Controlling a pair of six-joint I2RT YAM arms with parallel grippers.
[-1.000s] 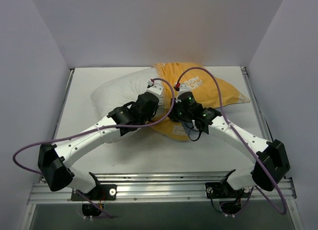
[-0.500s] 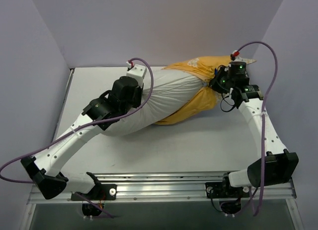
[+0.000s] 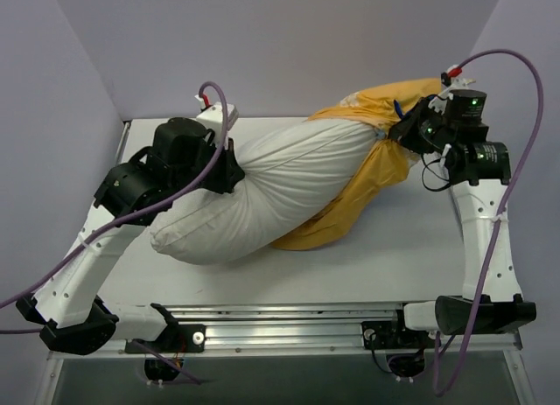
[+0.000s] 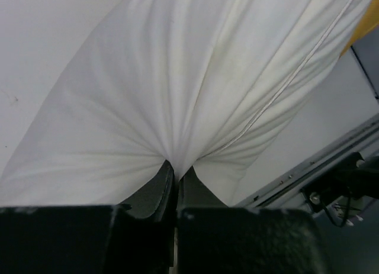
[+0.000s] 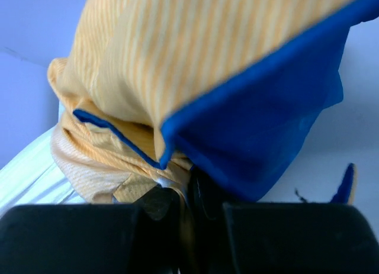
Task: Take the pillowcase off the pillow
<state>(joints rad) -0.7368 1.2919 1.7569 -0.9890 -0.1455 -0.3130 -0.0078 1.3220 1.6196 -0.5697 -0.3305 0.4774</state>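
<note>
Now, with the left end effector [image 4: 176, 172] clamped on the pillow [image 3: 280, 182] and the right end effector [image 5: 188, 188] on the pillowcase [image 3: 372, 171], the arms have swung apart over the counter [image 3: 385, 256], baring most of the pillow.

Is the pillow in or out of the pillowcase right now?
Mostly out. The white pillow lies bare, with only its right end tucked inside the bunched yellow pillowcase.

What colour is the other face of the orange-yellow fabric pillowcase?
Blue; the pillowcase shows it best in right wrist view.
</note>
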